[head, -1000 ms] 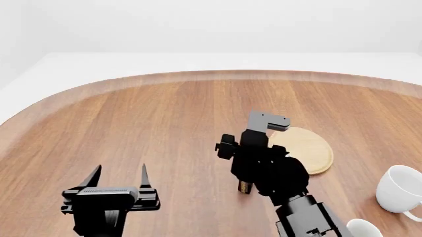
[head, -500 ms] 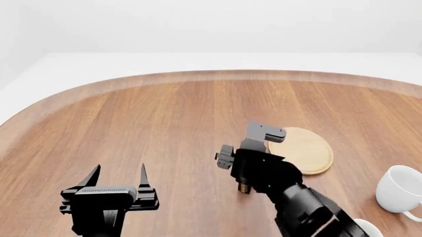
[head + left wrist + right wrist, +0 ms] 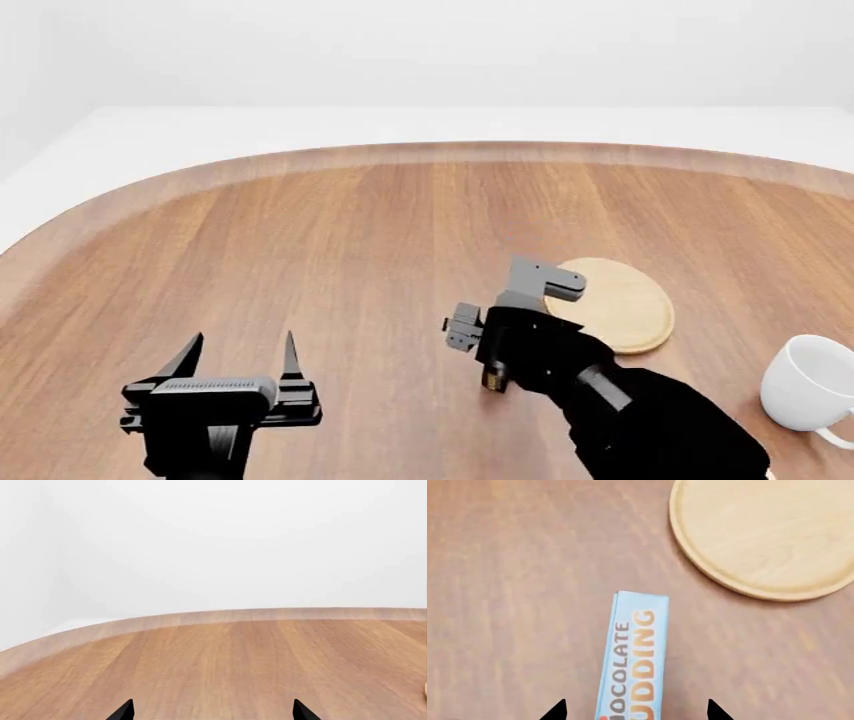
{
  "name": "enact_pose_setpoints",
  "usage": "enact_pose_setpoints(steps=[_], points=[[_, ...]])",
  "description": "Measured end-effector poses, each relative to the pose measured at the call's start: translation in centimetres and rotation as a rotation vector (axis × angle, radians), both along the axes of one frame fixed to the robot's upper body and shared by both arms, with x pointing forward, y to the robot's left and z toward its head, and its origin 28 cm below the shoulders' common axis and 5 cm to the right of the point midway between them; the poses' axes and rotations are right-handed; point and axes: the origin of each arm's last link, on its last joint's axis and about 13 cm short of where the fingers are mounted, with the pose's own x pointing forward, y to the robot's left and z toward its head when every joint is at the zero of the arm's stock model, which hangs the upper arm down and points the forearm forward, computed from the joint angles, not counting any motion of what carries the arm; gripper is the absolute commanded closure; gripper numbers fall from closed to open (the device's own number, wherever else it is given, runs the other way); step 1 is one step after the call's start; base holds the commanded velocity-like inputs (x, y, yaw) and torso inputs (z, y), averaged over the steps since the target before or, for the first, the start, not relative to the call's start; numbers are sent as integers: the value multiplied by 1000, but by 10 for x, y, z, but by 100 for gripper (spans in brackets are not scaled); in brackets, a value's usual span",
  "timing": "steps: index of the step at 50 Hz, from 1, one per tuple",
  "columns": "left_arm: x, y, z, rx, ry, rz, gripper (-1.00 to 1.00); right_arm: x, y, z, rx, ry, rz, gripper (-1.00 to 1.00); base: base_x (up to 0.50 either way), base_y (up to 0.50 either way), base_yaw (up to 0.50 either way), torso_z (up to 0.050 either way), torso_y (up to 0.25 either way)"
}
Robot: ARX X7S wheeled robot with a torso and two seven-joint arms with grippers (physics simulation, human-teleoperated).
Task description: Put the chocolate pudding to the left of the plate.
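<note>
The chocolate pudding point(image 3: 635, 650) is a thin box with a light-blue printed face, standing on its narrow edge on the wooden table. In the head view only a small dark piece of the pudding point(image 3: 495, 381) shows under my right arm. My right gripper point(image 3: 635, 711) is open, its two fingertips on either side of the box with clear gaps. The round tan plate point(image 3: 621, 303) lies just right of the box, and the plate point(image 3: 767, 535) is apart from it. My left gripper point(image 3: 240, 350) is open over bare wood at the near left and holds nothing.
A white mug point(image 3: 805, 384) stands at the near right, to the right of the plate. The table's curved far edge point(image 3: 220, 615) meets a white surround.
My right wrist has sunk lower and drawn a little toward me over the pudding. The box stays at the same spot on the table. The left arm has not moved.
</note>
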Motion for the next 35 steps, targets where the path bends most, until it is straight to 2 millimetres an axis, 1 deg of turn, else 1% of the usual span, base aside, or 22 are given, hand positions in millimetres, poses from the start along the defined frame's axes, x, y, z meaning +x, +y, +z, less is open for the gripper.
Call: enact_pose_setpoints(steps=[29, 35], points=[[-2, 0, 1, 25, -10, 5, -100, -2, -4, -6, 18, 30, 9, -100, 0, 0, 0, 0, 0], [-3, 0, 2, 35, -19, 19, -100, -2, -3, -5, 19, 26, 12, -100, 0, 0, 0, 0, -216]])
